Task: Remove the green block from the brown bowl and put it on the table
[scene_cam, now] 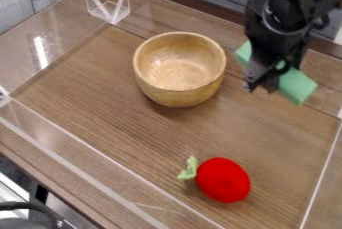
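The green block (pixel 301 88) is a light mint bar, tilted, out to the right of the brown bowl (pixel 179 68) and over the table (pixel 94 123). My black gripper (pixel 271 73) comes down from above and is shut on the block's middle, so only its two ends show. Whether the block touches the tabletop I cannot tell. The round tan wooden bowl sits in the middle of the table with nothing inside it.
A red plush fruit (pixel 222 179) with a green leaf lies near the front right. Low clear acrylic walls (pixel 27 123) edge the tabletop, and a clear angled piece (pixel 107 6) stands at the back left corner.
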Controlling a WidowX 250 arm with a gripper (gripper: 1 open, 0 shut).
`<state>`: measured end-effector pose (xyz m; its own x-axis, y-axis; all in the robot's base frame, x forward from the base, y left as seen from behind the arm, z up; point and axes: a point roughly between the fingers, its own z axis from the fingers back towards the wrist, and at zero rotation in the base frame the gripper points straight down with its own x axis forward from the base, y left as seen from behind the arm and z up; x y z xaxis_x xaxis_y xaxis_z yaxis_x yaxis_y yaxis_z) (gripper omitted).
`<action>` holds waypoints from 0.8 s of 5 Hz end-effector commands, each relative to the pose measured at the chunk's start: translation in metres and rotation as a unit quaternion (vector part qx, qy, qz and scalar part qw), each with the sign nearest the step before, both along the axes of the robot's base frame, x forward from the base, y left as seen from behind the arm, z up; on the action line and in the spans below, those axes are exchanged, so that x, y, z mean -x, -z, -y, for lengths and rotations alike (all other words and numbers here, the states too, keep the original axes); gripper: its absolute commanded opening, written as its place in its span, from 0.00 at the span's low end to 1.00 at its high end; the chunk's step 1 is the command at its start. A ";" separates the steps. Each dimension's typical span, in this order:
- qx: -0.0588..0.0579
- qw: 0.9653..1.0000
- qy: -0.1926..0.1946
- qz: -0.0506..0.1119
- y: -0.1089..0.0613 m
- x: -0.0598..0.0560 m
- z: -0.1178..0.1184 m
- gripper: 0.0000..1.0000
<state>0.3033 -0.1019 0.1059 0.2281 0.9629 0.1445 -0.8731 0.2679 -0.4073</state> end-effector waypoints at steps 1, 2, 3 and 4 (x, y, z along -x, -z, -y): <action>0.005 1.000 0.000 0.014 -0.006 0.006 0.012 0.00; -0.002 1.000 -0.005 0.004 0.003 0.015 0.017 0.00; 0.005 1.000 -0.013 -0.009 0.014 0.021 0.018 0.00; 0.013 0.999 -0.020 -0.021 0.026 0.022 0.015 1.00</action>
